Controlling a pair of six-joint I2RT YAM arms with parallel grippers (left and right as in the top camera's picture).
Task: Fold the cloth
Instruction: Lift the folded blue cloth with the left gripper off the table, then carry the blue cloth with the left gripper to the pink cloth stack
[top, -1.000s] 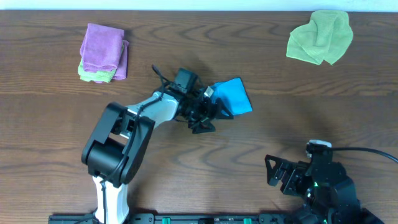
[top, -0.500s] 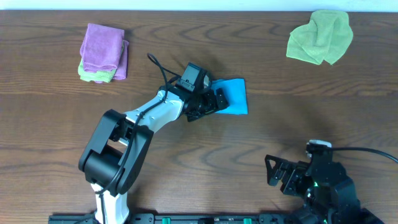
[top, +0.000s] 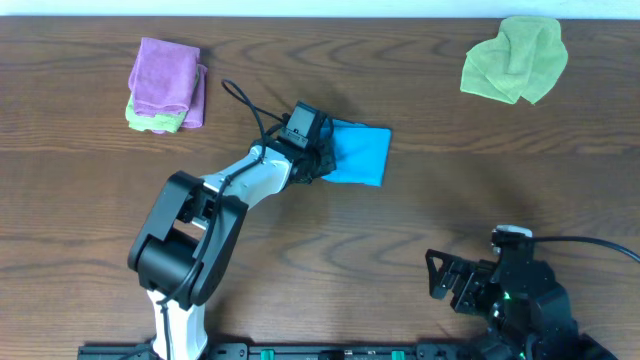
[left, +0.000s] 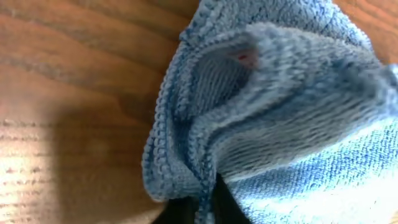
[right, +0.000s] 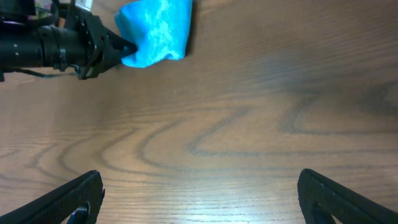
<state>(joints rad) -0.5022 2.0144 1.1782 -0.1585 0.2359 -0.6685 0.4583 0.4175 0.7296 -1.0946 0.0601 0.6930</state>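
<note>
The blue cloth lies folded into a small rectangle on the wooden table, a little above its middle. My left gripper is at the cloth's left edge and shut on it. In the left wrist view the blue cloth fills most of the frame, its bunched hem pinched between the dark jaws of the left gripper at the bottom. My right gripper is held well above the table at the front right, open and holding nothing. From the right wrist view the blue cloth sits far ahead of the open right gripper.
A folded purple cloth lies on a folded green one at the back left. A crumpled green cloth sits at the back right. The left arm reaches across the table's middle.
My left gripper has moved up and left along the blue cloth to its left edge and has shut on it. The cloth has shifted slightly. The right arm has stayed still.
</note>
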